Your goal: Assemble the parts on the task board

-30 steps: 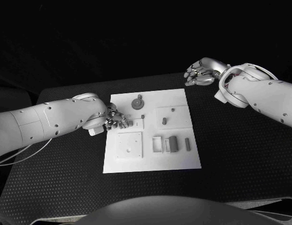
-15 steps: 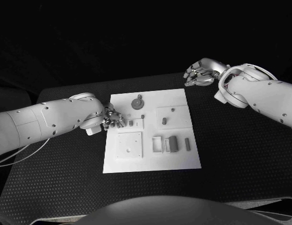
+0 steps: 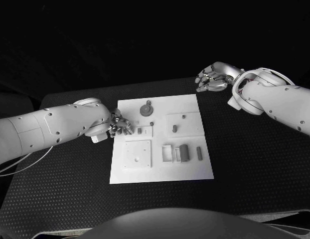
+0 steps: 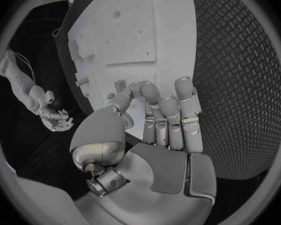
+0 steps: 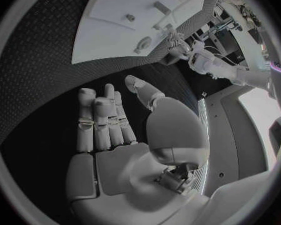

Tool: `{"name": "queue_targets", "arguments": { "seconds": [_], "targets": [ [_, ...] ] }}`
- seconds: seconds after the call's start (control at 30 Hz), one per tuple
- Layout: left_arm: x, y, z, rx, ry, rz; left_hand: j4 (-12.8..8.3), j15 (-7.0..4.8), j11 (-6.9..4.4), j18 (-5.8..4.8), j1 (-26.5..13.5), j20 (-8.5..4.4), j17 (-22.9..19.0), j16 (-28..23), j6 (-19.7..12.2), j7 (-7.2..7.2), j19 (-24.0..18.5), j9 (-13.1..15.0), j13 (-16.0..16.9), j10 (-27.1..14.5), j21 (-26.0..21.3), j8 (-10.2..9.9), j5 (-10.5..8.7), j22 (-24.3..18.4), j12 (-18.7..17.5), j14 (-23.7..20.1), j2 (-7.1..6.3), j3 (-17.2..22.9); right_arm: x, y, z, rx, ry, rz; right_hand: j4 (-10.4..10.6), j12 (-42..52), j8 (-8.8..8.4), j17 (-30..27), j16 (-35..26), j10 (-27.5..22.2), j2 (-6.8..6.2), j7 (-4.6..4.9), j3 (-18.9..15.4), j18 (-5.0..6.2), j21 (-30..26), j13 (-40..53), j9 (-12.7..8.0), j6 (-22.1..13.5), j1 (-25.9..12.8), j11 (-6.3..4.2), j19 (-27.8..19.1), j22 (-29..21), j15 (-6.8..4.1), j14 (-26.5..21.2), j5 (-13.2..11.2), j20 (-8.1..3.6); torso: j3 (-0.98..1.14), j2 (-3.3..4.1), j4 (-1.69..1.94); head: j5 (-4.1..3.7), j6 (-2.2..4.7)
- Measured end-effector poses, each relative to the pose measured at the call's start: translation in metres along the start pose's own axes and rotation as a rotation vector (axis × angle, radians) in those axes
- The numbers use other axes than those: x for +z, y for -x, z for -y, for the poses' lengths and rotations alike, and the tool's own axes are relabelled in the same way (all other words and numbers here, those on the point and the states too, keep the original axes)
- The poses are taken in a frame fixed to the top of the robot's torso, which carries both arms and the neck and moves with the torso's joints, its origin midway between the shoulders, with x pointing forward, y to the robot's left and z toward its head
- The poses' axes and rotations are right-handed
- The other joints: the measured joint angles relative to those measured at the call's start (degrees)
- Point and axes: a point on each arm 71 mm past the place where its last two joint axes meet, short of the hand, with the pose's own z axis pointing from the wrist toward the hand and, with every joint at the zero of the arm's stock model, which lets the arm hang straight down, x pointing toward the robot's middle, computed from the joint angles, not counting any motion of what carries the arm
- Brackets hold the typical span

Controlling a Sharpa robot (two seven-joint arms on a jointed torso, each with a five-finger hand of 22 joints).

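Observation:
The white task board [image 3: 162, 167] lies in the middle of the black table. On it are a round grey part [image 3: 147, 108], a small peg [image 3: 183, 116], a short grey part [image 3: 174, 128] and two upright grey bars [image 3: 183, 152]. My left hand [image 3: 121, 125] hovers at the board's left edge, next to small parts [image 3: 139, 131]. In the left wrist view its fingers [image 4: 168, 110] bend lightly over the board [image 4: 134, 35] with a small part between them. My right hand [image 3: 213, 77] is raised beyond the board's far right corner, its fingers [image 5: 100, 117] apart from the thumb and holding nothing.
A square recessed plate [image 3: 137, 153] sits at the board's near left and a white block [image 3: 167, 153] beside the bars. Black table [image 3: 62, 199] surrounds the board on all sides. The right wrist view shows the round part [image 5: 142, 43] and my left hand [image 5: 178, 41].
My left hand has barely moved and is still at the small parts at the board's left edge. The right hand has stayed still.

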Motion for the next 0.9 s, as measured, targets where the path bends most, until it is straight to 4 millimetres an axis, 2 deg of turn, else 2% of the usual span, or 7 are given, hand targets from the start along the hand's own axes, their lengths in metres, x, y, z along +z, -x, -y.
{"name": "queue_targets", "arguments": {
  "seconds": [0.4,0.63,0.9],
  "targets": [
    [0.0,-0.003,0.008,0.033,-0.032,0.0,-0.4,0.0,0.0,0.0,0.6,-0.14,-0.1,0.0,-0.4,0.0,-0.2,-0.2,-0.1,0.0,0.0,0.0,-2.02,0.0,-0.2,0.0,0.06,0.0,0.0,0.0,0.0,0.0,0.0,-0.001,0.0,0.0,0.0,0.0,0.0,0.0,0.0,0.12,0.0,0.0,0.0,0.0,0.0,0.1,0.0,0.01,-0.2,0.0,0.04,0.1,0.0,-0.03,0.0,0.01,-0.01,0.0,0.0],
    [0.0,-0.004,0.01,0.05,-0.055,-0.001,-0.5,-0.19,0.32,0.0,1.0,-0.13,-0.2,0.0,-0.8,0.25,-0.5,-0.4,-0.3,-0.3,0.0,0.0,-4.87,0.0,-0.4,-0.2,0.37,-0.2,0.0,0.0,0.0,0.0,0.0,-0.002,0.0,0.0,0.0,0.0,0.0,0.0,0.0,0.12,0.0,0.0,0.0,0.0,0.0,0.1,0.0,0.01,-0.2,0.0,0.2,0.0,0.0,-0.02,0.0,0.01,-0.02,-0.06,0.0],
    [0.0,-0.002,0.011,0.092,-0.073,0.012,-0.5,-0.18,0.33,-0.01,1.5,-0.32,-0.2,0.0,-0.8,0.24,-0.7,-0.5,-0.3,-0.3,-0.2,0.0,-5.31,0.0,-0.4,-0.2,0.14,-0.2,0.0,0.0,0.0,0.0,-0.001,-0.003,0.0,0.0,0.0,0.0,0.0,0.0,0.0,0.12,0.0,0.0,0.0,0.0,0.0,0.1,0.0,0.01,-0.3,0.0,0.24,0.0,0.0,0.05,0.0,0.01,-0.03,-0.1,0.0]
  ]
}}
